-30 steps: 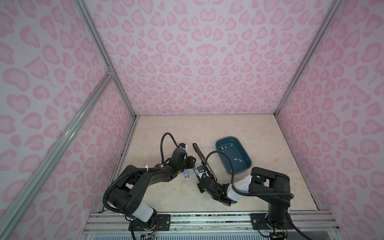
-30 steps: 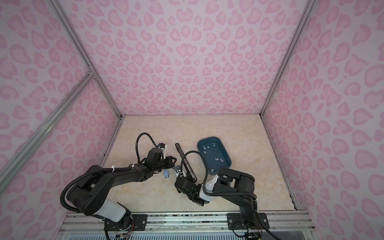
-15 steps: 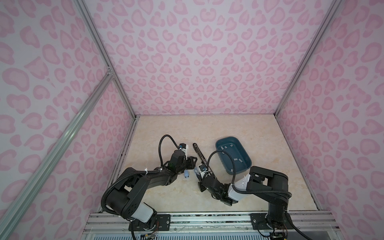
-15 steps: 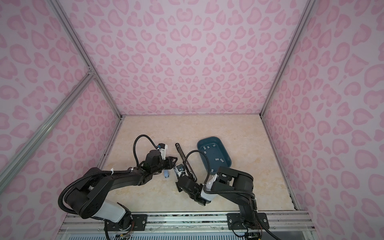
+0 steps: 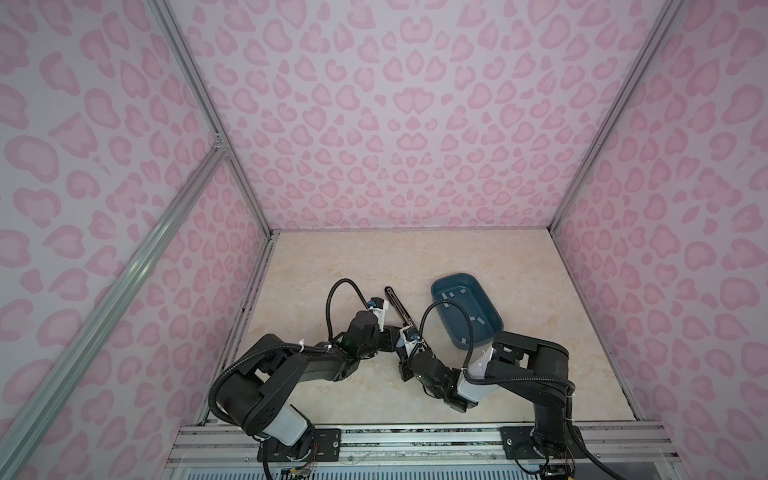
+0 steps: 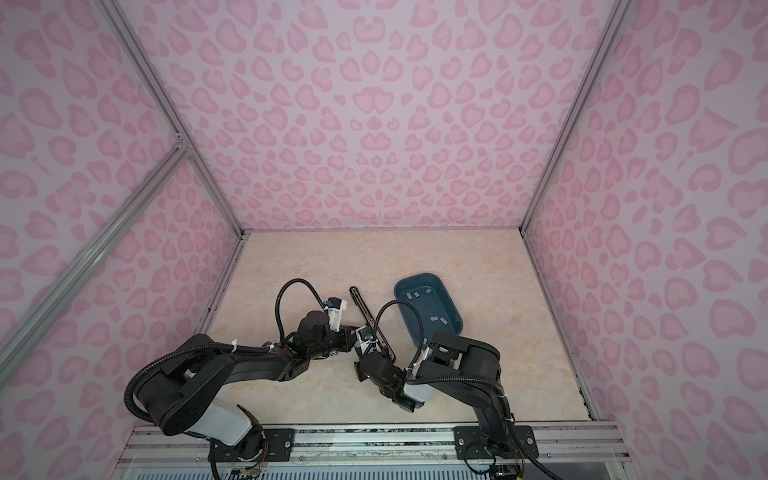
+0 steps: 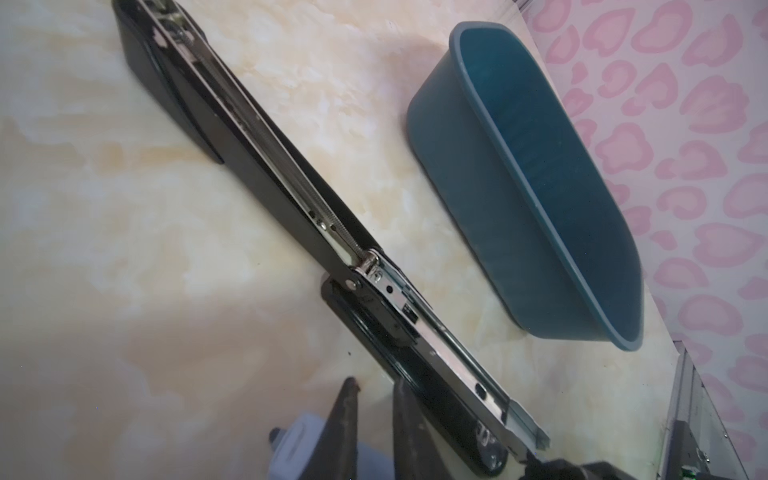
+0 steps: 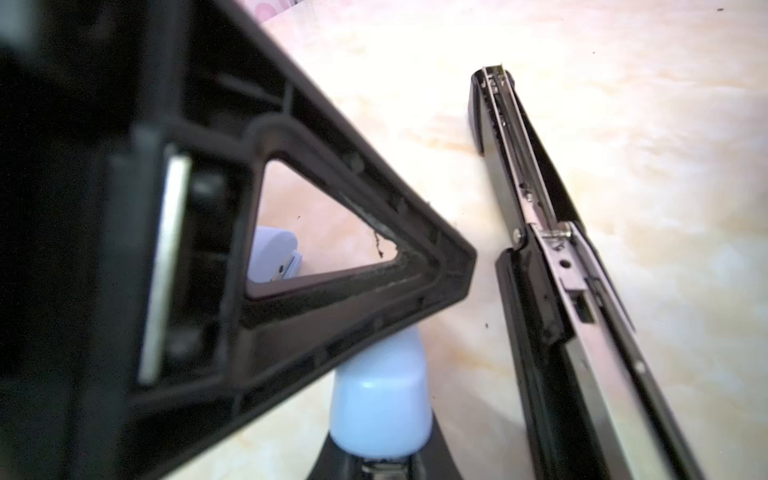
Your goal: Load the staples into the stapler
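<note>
We see the black stapler (image 7: 286, 187) folded out flat on the table (image 5: 332, 270). In both top views it runs from 11 o'clock down to 5 o'clock, with its metal channel facing up. The bin (image 7: 478, 199) stands apart at its 3 o'clock, and the staples (image 6: 434, 319) lie scattered on the bin's floor.

Both grippers meet near the black stapler's 5 o'clock end, on its 9 o'clock side. The left gripper (image 7: 375, 378) has its fingers drawn almost together, with only a narrow slit between them. We cannot tell whether anything is pinched there. One finger sits right beside the black stapler's base; we cannot tell if they touch.

The right gripper (image 8: 380, 440) pinches the blue stapler (image 8: 380, 395), which stands up between its fingers. In the right wrist view a left finger crosses over the blue stapler's far part. Another light-blue patch with a metal edge shows through that finger's triangular opening. We cannot tell whether it is the same stapler.
</note>
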